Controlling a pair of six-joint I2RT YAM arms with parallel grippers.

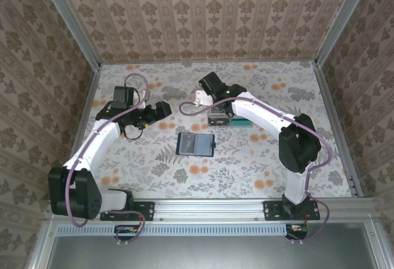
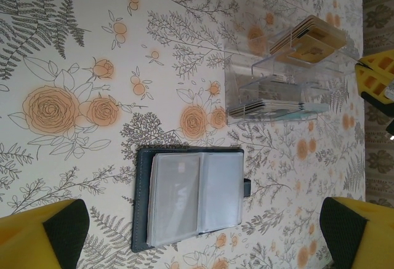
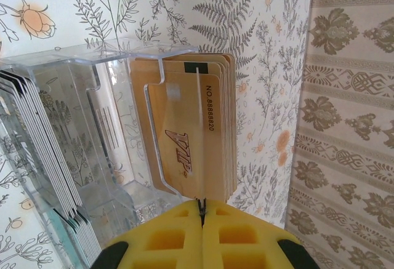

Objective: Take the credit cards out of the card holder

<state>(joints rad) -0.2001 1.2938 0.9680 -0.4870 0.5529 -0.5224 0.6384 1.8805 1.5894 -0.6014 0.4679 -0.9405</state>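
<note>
Navy card holder (image 1: 196, 144) lies open and flat on the flowered table (image 1: 246, 170), nearest the arm bases, its clear pockets facing up. Beyond it to the left, the left claw (image 1: 164, 109) hovers with its yellow fingers (image 2: 37, 235) spread wide. Farther back, the right claw (image 3: 202, 215) is pressed together against a clear box (image 3: 80, 127) of gold cards (image 3: 184, 127); whether it pinches anything I cannot tell.
</note>
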